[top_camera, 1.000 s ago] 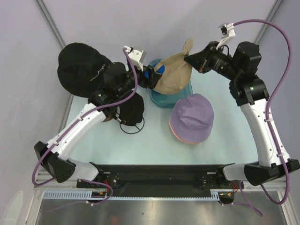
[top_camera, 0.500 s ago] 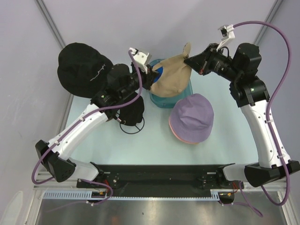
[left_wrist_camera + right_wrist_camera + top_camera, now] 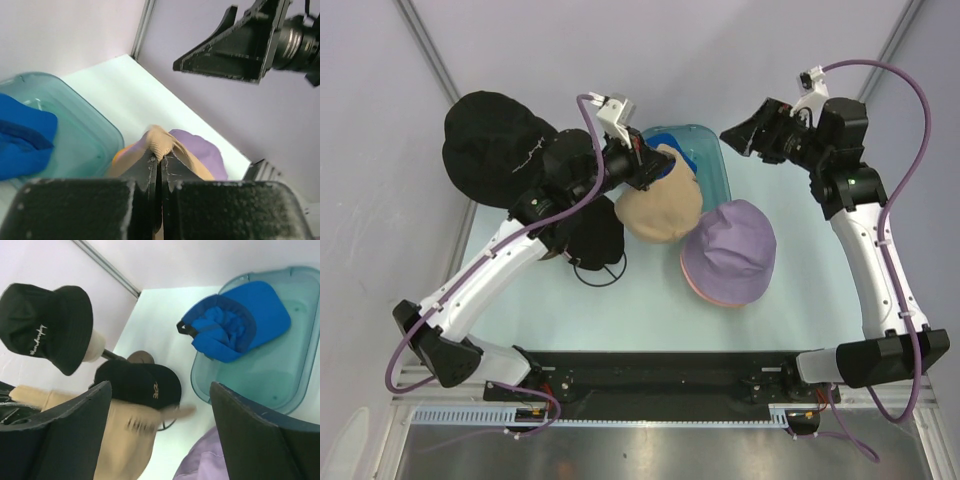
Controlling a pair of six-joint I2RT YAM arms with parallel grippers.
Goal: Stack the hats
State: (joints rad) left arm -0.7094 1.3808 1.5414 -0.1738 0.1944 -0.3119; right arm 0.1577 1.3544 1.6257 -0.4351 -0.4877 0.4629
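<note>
Tan cap [image 3: 660, 205] hangs from the left gripper [image 3: 645, 170], which is pinched tight on its fabric. In the top view it is on the near side of the teal bin [image 3: 715, 170], where the blue cap [image 3: 672, 140] lies. The lavender bucket hat [image 3: 730, 250] sits just to its right. The black bucket hat [image 3: 495, 150] is at far left, with the black cap [image 3: 595, 240] nearer. The right gripper [image 3: 745, 135] hovers at the bin's far right, spread and empty.

Left wrist view: the fingers are closed on a tan fold, with the lavender hat beyond.

Right wrist view: the fingers stand wide apart with nothing between them. The black bucket hat sits on a cream mannequin head [image 3: 95, 347]. The tan cap is blurred.
</note>
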